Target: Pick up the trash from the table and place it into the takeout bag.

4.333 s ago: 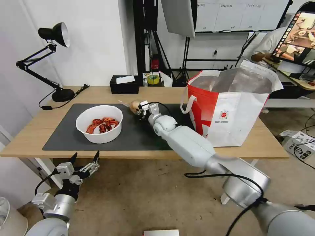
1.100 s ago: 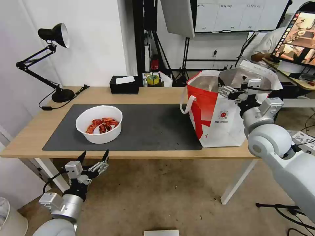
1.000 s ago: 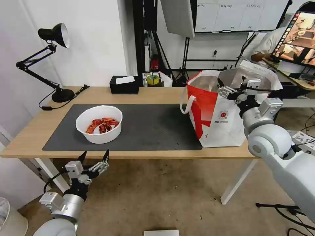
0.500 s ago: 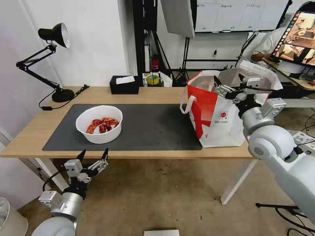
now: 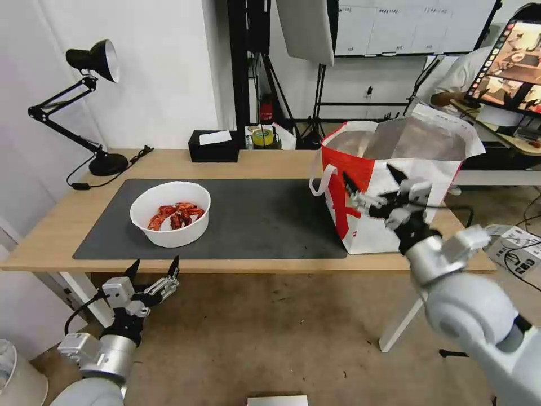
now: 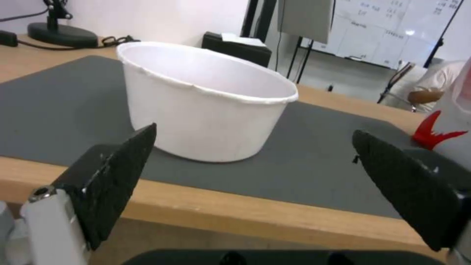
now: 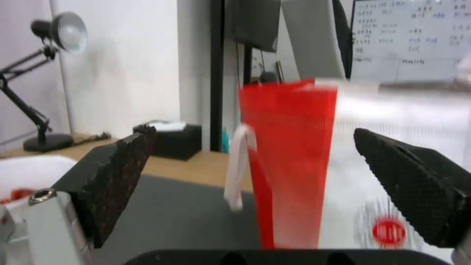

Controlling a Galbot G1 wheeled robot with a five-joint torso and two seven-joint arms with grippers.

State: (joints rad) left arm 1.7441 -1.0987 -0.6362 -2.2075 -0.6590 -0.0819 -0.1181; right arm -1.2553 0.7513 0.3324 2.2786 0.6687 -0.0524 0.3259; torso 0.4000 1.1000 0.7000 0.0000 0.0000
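A white round bowl of red crayfish shells sits on the dark grey mat on the left part of the table. The white-and-red takeout bag stands open at the table's right end. My right gripper is open and empty, level with the bag's near side and in front of it. My left gripper is open just below the table's front edge, in front of the bowl. From the left wrist the bowl lies ahead between the open fingers. From the right wrist the bag fills the gap between the fingers.
A black desk lamp stands at the table's back left corner. A black tissue box sits at the back edge, with a tape roll beside it. A person sits at a desk behind the bag. Boxes and cables lie on the floor at right.
The right gripper held a tan lump on the mat, then hung open over the bag's mouth, and has now moved back in front of the bag. The lump is gone from the mat.
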